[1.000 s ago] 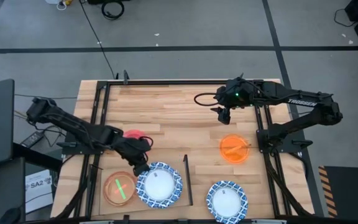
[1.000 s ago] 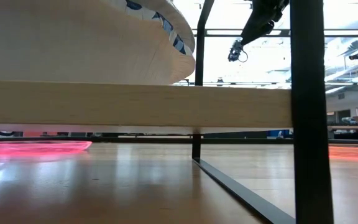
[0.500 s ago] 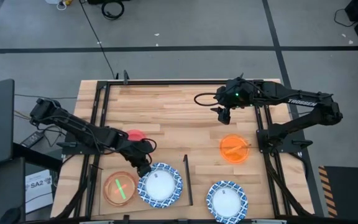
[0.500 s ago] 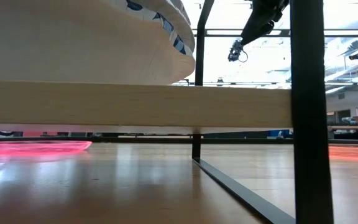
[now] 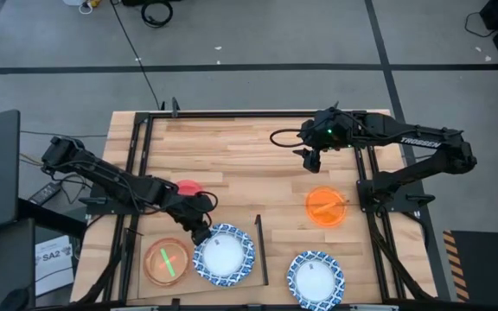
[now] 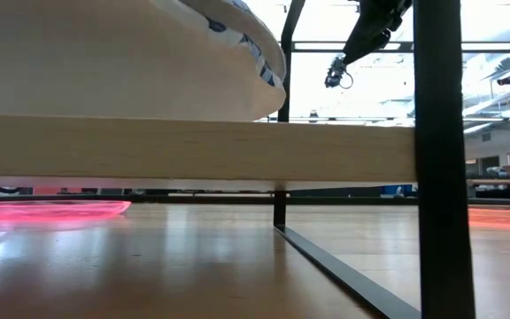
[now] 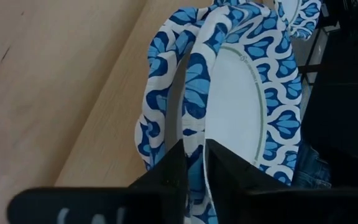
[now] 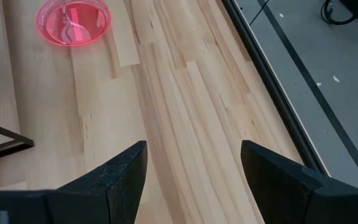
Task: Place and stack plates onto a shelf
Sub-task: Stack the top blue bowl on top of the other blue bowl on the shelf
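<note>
Our left gripper point(image 7: 194, 165) sits right at the rim of the blue-and-white plate point(image 5: 224, 257) on the shelf point(image 6: 193, 149). Its fingers have the rim between them, but we cannot tell if they are pinching or letting go. A second patterned plate point(image 7: 160, 112) lies just under it. Our right gripper point(image 8: 191, 177) waits wide open, holding nothing, far away near the orange plate point(image 5: 327, 207).
</note>
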